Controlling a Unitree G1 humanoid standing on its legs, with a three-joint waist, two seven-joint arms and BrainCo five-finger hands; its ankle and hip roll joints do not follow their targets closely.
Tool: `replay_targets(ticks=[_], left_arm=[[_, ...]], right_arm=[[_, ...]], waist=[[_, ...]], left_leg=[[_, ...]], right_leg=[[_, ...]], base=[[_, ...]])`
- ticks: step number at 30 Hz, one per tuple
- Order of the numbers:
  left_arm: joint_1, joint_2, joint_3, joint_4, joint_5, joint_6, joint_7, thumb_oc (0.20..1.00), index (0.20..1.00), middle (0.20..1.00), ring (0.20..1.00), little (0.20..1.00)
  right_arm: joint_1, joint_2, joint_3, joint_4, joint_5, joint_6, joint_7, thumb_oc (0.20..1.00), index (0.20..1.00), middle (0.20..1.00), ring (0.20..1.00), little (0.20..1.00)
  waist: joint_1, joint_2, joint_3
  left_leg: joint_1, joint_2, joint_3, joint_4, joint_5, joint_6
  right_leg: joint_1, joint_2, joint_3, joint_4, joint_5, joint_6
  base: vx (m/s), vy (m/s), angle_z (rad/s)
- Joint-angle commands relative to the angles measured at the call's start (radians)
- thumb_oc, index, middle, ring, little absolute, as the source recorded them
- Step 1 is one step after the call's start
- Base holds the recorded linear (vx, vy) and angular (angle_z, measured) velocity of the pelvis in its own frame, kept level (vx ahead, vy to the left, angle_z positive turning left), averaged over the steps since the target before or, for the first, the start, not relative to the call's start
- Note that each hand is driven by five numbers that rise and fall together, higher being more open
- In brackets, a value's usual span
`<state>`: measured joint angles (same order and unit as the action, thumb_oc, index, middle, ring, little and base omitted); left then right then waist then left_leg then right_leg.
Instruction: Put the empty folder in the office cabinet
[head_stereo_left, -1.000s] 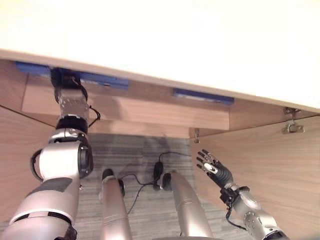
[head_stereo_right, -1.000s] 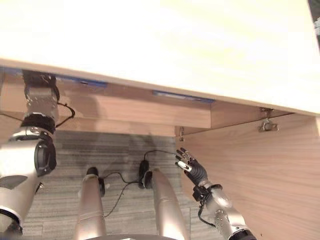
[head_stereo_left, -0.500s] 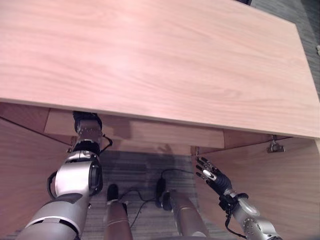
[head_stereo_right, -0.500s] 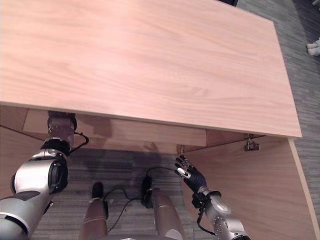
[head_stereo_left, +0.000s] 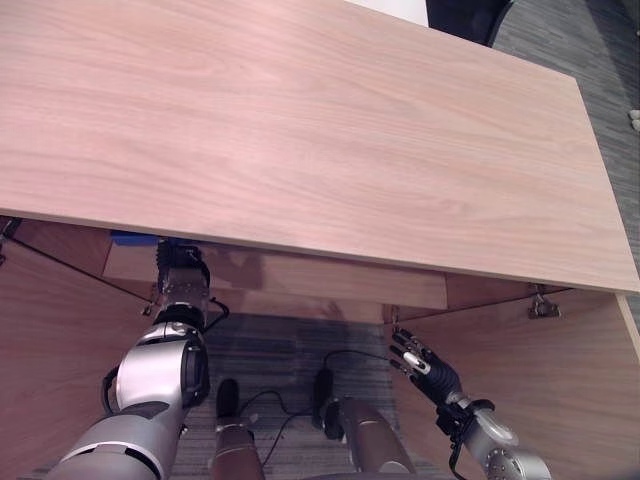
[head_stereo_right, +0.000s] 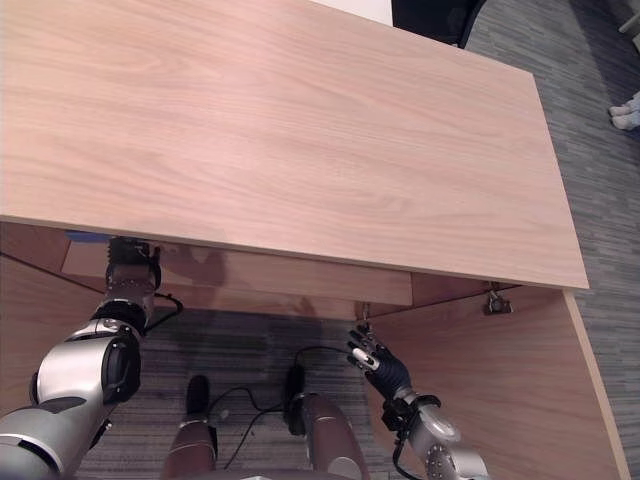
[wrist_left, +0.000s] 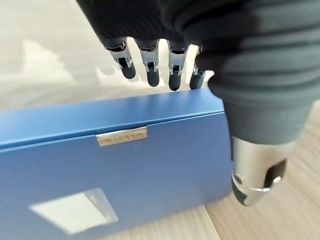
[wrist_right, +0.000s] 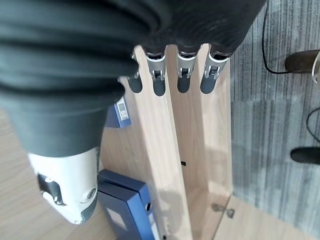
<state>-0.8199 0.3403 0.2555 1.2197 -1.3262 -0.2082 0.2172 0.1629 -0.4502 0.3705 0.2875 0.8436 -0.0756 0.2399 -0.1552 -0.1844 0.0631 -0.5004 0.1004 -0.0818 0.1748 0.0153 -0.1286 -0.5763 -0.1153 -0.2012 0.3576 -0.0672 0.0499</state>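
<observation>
The view has lifted over the cabinet top (head_stereo_left: 300, 130), while the left hand (wrist_left: 165, 45) hangs open-fingered above the blue folder (wrist_left: 110, 170), the right hand (head_stereo_left: 425, 362) spread.

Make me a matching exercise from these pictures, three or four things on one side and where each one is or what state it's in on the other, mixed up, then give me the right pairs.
Things:
1. blue folder
2. left robot hand
3. right robot hand
4. cabinet top

Places or states:
A. fingers spread in the air beside the open door panel
B. wide bare wooden surface above both arms
C. lying on a wooden shelf inside the cabinet
D. fingers straight, tips at the folder's far edge

Pairs: 1-C, 2-D, 3-A, 4-B
</observation>
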Motion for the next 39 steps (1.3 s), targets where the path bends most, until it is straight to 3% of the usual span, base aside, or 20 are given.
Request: replay_targets(ticks=[1,5,12,17,24,32,39], left_arm=[[-0.017,-0.012,-0.001,-0.005,0.051,-0.012,-0.041,1.000,1.000,1.000,1.000,1.000],[0.002,-0.021,-0.037,-0.019,0.089,0.000,-0.059,1.000,1.000,1.000,1.000,1.000],[0.167,-0.047,-0.306,-0.229,0.389,-0.008,-0.154,1.000,1.000,1.000,1.000,1.000],[0.161,-0.009,-0.304,-0.209,0.397,-0.017,-0.165,1.000,1.000,1.000,1.000,1.000],[0.020,0.082,-0.273,-0.113,0.371,-0.011,-0.153,1.000,1.000,1.000,1.000,1.000],[-0.229,0.346,-0.311,0.044,0.428,0.043,-0.156,1.000,1.000,1.000,1.000,1.000],[-0.237,0.383,-0.287,0.062,0.397,0.052,-0.159,1.000,1.000,1.000,1.000,1.000]], right_arm=[[0.003,-0.006,-0.027,-0.032,-0.006,-0.024,0.010,1.000,1.000,1.000,1.000,1.000],[-0.002,-0.004,-0.024,-0.036,-0.009,-0.025,0.010,1.000,1.000,1.000,1.000,1.000],[-0.021,-0.009,-0.052,-0.065,-0.018,-0.067,0.029,1.000,1.000,1.000,1.000,1.000],[-0.027,-0.025,-0.040,-0.065,-0.024,-0.078,0.037,1.000,1.000,1.000,1.000,1.000],[-0.040,-0.026,-0.023,-0.031,-0.015,-0.080,0.036,1.000,1.000,1.000,1.000,1.000],[-0.050,-0.040,-0.025,-0.024,0.015,-0.072,0.049,1.000,1.000,1.000,1.000,1.000],[-0.048,-0.030,-0.035,-0.027,0.021,-0.070,0.045,1.000,1.000,1.000,1.000,1.000]], waist=[[0.010,-0.012,0.033],[0.014,-0.011,0.032],[0.035,-0.001,0.066],[0.040,-0.008,0.068],[0.029,-0.019,0.054],[-0.008,-0.035,0.002],[-0.012,-0.037,-0.009]], left_leg=[[-0.006,-0.060,0.001,0.024,-0.064,0.093],[0.015,-0.056,0.003,-0.007,-0.050,0.093],[0.040,-0.043,-0.001,-0.104,0.022,0.082],[0.028,-0.043,-0.007,-0.111,0.029,0.080],[0.017,-0.040,-0.014,-0.101,0.017,0.081],[0.010,-0.022,-0.011,-0.093,0.006,0.079],[0.000,-0.016,-0.013,-0.083,-0.002,0.079]], right_leg=[[0.061,-0.023,-0.010,-0.135,0.077,0.051],[0.077,-0.024,-0.011,-0.152,0.086,0.057],[0.109,-0.024,-0.028,-0.249,0.134,0.069],[0.097,-0.026,-0.029,-0.259,0.140,0.067],[0.080,-0.024,-0.026,-0.247,0.136,0.068],[0.065,-0.007,-0.015,-0.249,0.140,0.076],[0.056,-0.004,-0.017,-0.250,0.142,0.078]], base=[[0.03,0.035,0.05],[0.02,0.018,0.00],[0.01,0.036,0.02],[0.00,0.001,0.01],[0.01,-0.001,0.03],[0.02,-0.016,-0.10],[0.00,-0.004,-0.02]])
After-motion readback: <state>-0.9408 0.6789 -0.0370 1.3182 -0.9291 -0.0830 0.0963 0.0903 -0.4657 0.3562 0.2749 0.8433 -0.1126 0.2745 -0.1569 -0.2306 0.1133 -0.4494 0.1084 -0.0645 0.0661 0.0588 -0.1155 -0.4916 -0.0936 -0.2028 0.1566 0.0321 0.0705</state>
